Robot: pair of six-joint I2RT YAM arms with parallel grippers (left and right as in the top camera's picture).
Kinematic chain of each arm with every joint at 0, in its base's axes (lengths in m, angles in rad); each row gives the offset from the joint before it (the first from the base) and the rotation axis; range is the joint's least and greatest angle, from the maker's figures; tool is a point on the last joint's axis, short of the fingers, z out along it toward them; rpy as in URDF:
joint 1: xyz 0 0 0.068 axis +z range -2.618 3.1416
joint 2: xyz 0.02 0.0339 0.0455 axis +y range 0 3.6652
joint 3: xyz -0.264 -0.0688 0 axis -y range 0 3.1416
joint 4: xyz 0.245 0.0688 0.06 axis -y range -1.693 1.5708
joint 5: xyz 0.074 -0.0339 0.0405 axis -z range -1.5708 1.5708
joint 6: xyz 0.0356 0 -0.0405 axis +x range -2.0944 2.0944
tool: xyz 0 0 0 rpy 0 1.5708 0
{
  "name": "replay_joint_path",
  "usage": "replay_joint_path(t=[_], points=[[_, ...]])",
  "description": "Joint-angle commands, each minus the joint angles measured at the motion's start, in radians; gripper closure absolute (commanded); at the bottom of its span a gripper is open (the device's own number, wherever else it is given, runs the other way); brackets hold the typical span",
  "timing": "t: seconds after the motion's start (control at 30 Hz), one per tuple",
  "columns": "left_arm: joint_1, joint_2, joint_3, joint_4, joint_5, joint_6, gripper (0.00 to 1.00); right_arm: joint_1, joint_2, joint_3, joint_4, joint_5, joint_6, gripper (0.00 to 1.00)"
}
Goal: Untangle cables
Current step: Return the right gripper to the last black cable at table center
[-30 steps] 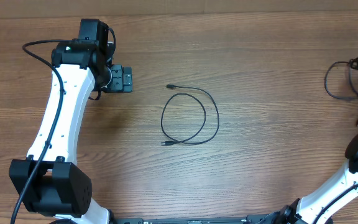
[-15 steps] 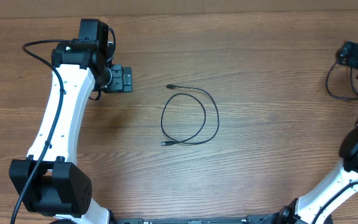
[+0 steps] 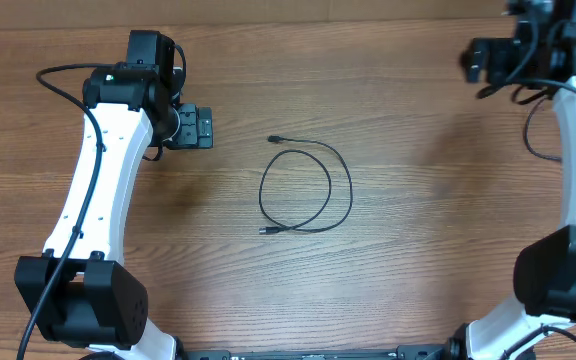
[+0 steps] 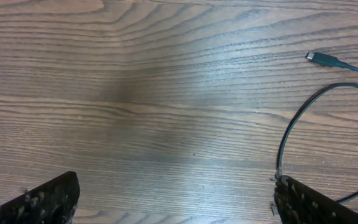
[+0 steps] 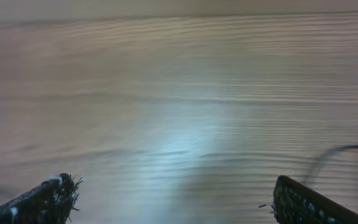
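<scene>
Within the last second the right end effector (image 3: pixel 480 62) spread its fingers wide and swung away empty, leaving a second cable (image 5: pixel 344 148) lying blurred on the surface (image 3: pixel 418 250) off to one side of it. The left end effector (image 3: pixel 203 127) stayed wide and empty, with the looped cable (image 3: pixel 351 190) lying free to the right of it, apparently already separated

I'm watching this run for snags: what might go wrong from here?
The looped cable lies flat on the table, so the open left pincer might scrape wood or push the loop instead of grasping it. The right wrist view is blurred; the open right pincer may misjudge the second cable at its edge.
</scene>
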Motion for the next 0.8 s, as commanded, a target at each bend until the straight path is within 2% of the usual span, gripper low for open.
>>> replay_joint_path(t=[0.0, 0.47, 0.77], points=[[-0.005, -0.004, 0.003, 0.002, 0.008, 0.019, 0.0, 0.054, -0.009, 0.016, -0.053, -0.108, 0.004, 0.0], [-0.005, -0.004, 0.003, 0.002, 0.008, 0.019, 0.0, 0.202, -0.009, 0.016, -0.277, -0.146, -0.011, 0.0], [-0.005, -0.004, 0.003, 0.002, 0.008, 0.019, 0.0, 0.301, -0.009, 0.015, -0.402, -0.213, -0.169, 0.0]])
